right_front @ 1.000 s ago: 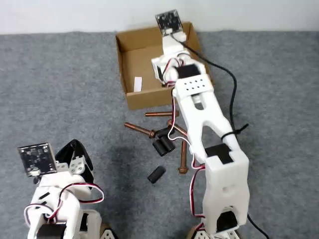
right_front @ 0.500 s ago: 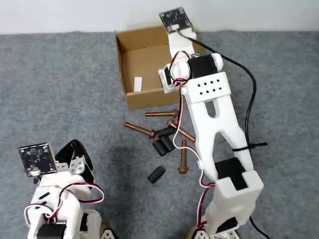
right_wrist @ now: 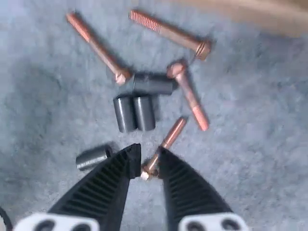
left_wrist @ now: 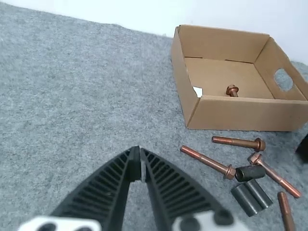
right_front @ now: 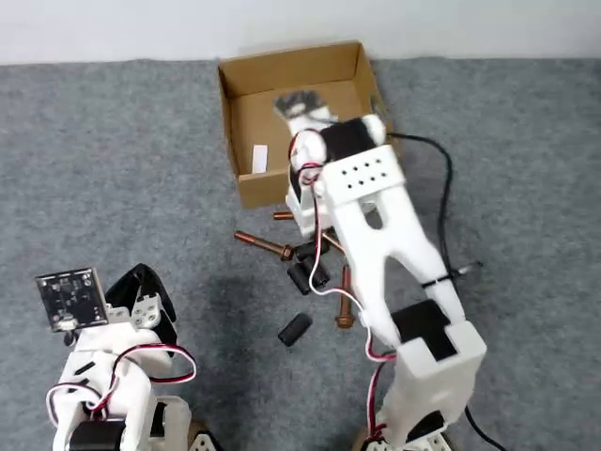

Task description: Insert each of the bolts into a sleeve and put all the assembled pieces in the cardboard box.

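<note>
On the right gripper [right_wrist: 146, 166] we see the jaws narrowly apart, their tips well above the table, with the head of one bolt [right_wrist: 166, 143] lying there seen between them. Just past that bolt two sleeves [right_wrist: 134, 113] lie side by side, touching. A third sleeve [right_wrist: 153, 84] lies crosswise beyond them among three more bolts [right_wrist: 98, 48], and a fourth sleeve [right_wrist: 94, 157] lies alone off to one side. The left gripper [left_wrist: 140, 156] has its jaws pressed together on nothing, with open grey table around it, well apart from the pile. The cardboard box [left_wrist: 231, 113] stands beyond the bolts at the table's far edge, with a bolt head [left_wrist: 232, 90] and a white label [left_wrist: 197, 91] inside. We can read no writing.
</note>
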{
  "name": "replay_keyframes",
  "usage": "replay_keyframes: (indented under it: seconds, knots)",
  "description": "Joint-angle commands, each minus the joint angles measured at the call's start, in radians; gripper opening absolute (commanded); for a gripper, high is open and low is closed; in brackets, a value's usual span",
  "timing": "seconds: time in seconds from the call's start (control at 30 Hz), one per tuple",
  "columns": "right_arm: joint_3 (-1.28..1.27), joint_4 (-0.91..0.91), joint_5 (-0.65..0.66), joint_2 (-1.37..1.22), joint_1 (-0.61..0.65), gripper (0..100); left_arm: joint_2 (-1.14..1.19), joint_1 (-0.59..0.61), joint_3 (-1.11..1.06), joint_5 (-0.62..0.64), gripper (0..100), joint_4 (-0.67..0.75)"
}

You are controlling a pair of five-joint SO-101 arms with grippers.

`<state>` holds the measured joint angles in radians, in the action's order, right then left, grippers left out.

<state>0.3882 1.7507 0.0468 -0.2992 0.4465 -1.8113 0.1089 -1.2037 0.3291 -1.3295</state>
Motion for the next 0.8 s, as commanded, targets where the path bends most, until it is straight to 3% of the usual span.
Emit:
replay_keyframes:
  seconds: [0.0,0.77]
  knots:
    - [0.000,0.038,0.005,-0.045,0.002,16.2,-0.006,0.006,0.005,-0.005,1,-0.003]
    - [0.002,-0.124,0.012,-0.318,0.082,13.2,-0.006,0.006,0.005,-0.005,1,-0.005]
